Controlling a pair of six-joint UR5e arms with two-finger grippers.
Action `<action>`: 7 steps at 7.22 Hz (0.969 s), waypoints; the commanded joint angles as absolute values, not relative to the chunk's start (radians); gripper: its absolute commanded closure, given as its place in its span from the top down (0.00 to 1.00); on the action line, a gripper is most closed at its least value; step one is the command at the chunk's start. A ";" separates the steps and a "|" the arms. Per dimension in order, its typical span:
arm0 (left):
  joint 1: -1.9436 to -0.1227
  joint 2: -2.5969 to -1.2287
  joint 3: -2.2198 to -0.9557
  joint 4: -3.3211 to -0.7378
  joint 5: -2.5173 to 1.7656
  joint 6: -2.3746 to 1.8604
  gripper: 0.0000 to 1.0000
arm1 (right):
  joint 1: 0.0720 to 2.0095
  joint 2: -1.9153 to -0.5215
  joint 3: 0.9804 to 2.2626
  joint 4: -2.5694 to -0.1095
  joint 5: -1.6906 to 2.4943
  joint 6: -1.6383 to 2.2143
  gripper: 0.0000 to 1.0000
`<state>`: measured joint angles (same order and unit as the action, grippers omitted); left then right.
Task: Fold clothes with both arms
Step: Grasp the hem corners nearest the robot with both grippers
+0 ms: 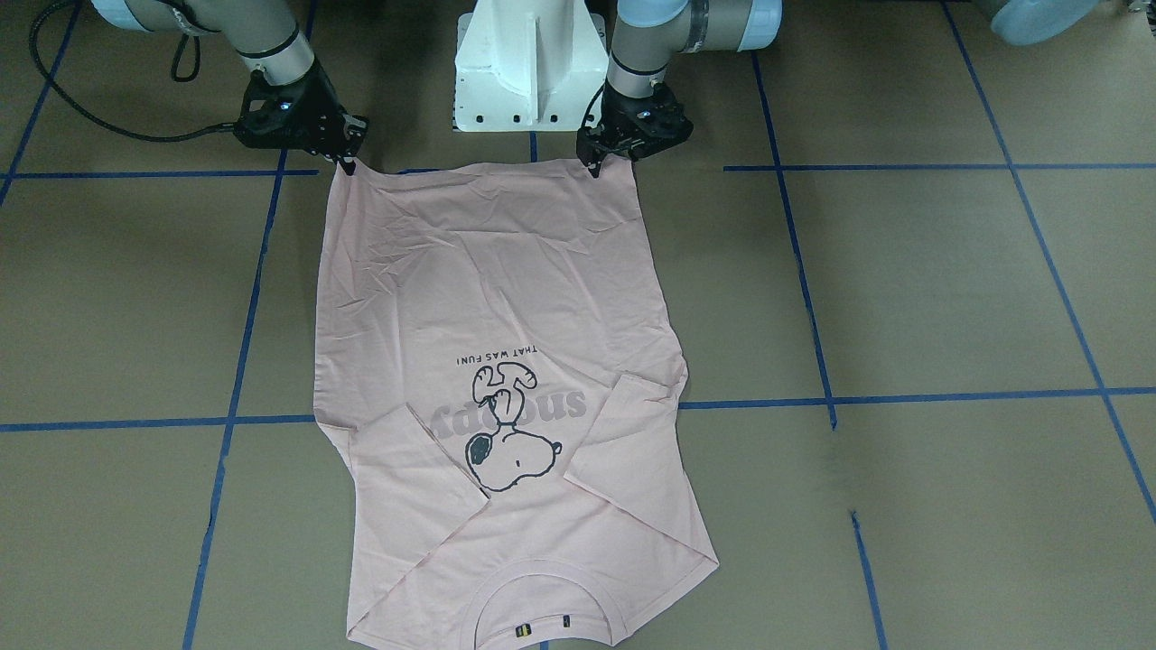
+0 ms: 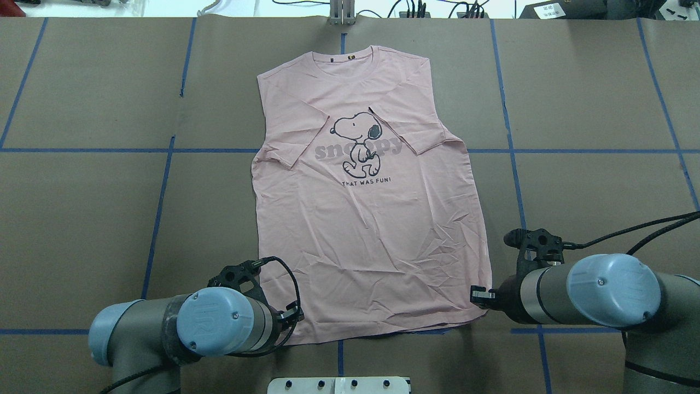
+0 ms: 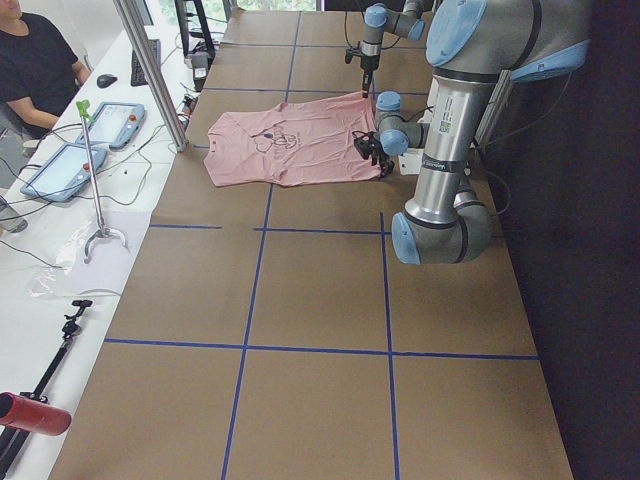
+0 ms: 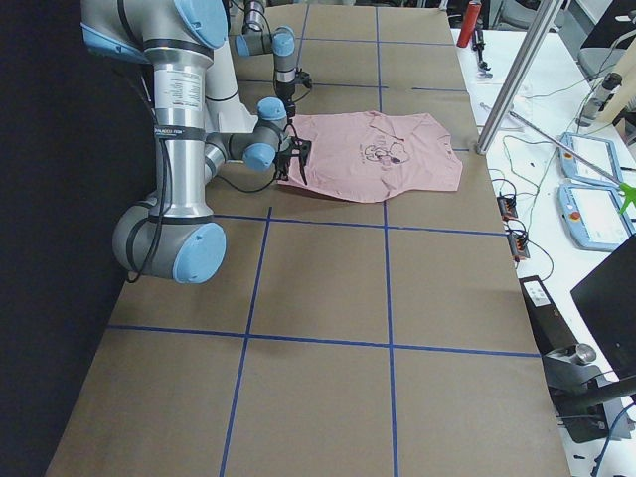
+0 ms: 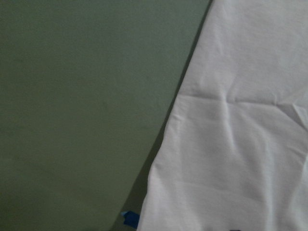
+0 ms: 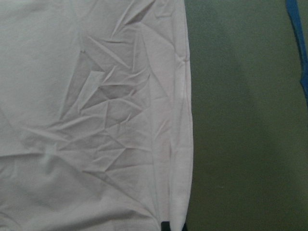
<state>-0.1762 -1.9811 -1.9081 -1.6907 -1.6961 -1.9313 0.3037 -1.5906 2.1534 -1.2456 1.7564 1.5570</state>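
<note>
- Noted jaws of the black two-finger right gripper point(image 1: 348, 155) drawn tight together on one hem corner of the pale pink short-sleeved T-shirt point(image 1: 488, 289) with a dark cartoon dog outline. Confirmed in the right wrist view, with a dark fingertip point(image 6: 166, 226) set against the hem edge.
- Noted jaws of the black two-finger left gripper point(image 1: 596, 161) still open but closing at the hem, just inboard of the opposite corner.
- Found T-shirt lying flat, print up, on the brown paper-covered bench point(image 1: 903, 289) marked with a blue tape grid, roughly midway across its width.
- Found hem along the robot-side edge, just in front of the white pedestal base point(image 1: 528, 63), and the ribbed round collar point(image 1: 542, 591) close to the operators' edge.
- Recorded both sleeves point(image 1: 411, 469) folded inward over the chest, their edges meeting the ends of the greyish lettering point(image 1: 560, 411).
- Recorded heavy creasing in the lower body near the hem.
- Observed a person in a black top point(image 3: 35, 60) seated at the white side desk beyond the operators' edge.
</note>
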 commanded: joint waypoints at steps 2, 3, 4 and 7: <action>-0.176 -1.980 -1.916 -1.689 -1.695 -1.916 0.00 | 0.305 -1.585 2.154 -1.246 1.756 1.557 0.00; -0.178 -1.977 -1.930 -1.686 -1.697 -1.913 0.00 | 0.305 -1.583 2.155 -1.246 1.758 1.557 0.00; -0.182 -1.974 -1.965 -1.639 -1.698 -1.899 0.00 | 0.305 -1.583 2.164 -1.246 1.759 1.557 0.00; -0.189 -1.968 -2.129 -1.438 -1.707 -1.773 0.00 | 0.307 -1.591 2.207 -1.244 1.846 1.559 0.00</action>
